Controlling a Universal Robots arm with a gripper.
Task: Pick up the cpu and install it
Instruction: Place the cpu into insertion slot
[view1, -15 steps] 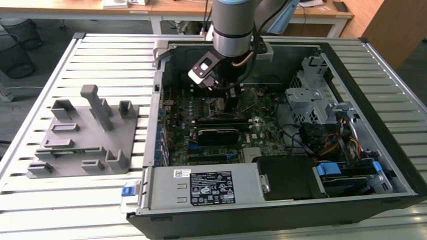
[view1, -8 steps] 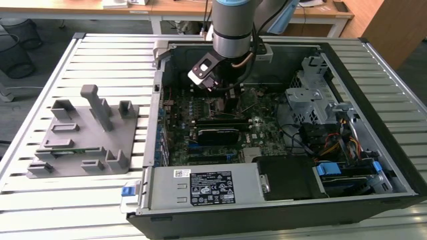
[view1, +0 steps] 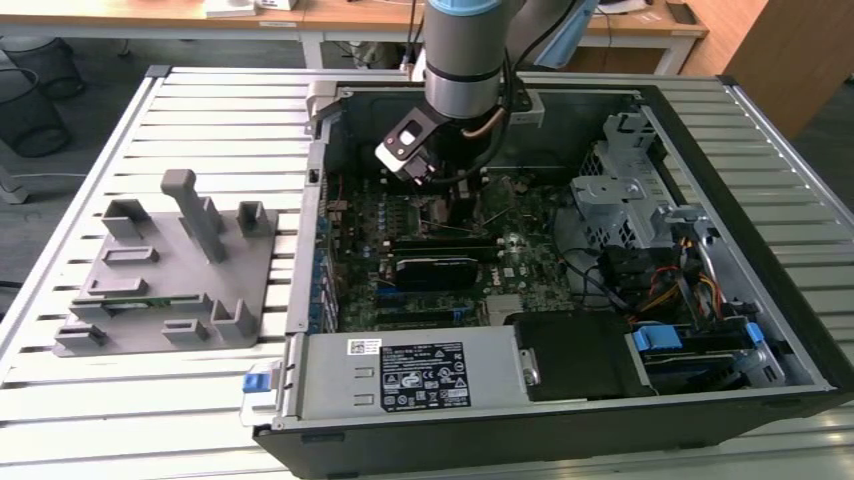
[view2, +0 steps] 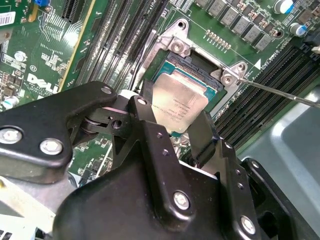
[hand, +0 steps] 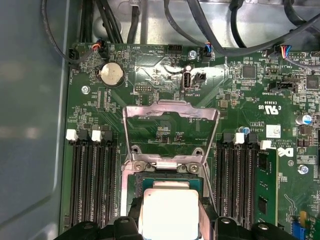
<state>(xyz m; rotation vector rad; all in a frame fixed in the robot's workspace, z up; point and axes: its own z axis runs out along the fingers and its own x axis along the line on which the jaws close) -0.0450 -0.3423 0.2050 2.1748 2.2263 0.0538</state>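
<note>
The cpu (view2: 179, 102), a flat square chip with a shiny silver top, sits between my gripper's two black fingers (view2: 145, 117) in both wrist views. It hangs right over the motherboard socket (view2: 197, 62), close to it or resting in it; I cannot tell which. My gripper (view2: 172, 122) is shut on the chip's two opposite edges. The first wrist view has the cpu (hand: 167, 210) over the socket opening with the metal load plate (hand: 170, 112) swung up and open. In the exterior view the arm reaches down into the open computer case and my gripper (view1: 451, 200) is low over the board.
A grey plastic fixture tray (view1: 174, 270) stands on the slatted table at the exterior view's left. Memory slots (hand: 95, 185) flank the socket on both sides. A thin socket lever (view2: 280, 92) sticks out beside it. The power supply (view1: 414, 375) and drive cage (view1: 627, 190) crowd the case.
</note>
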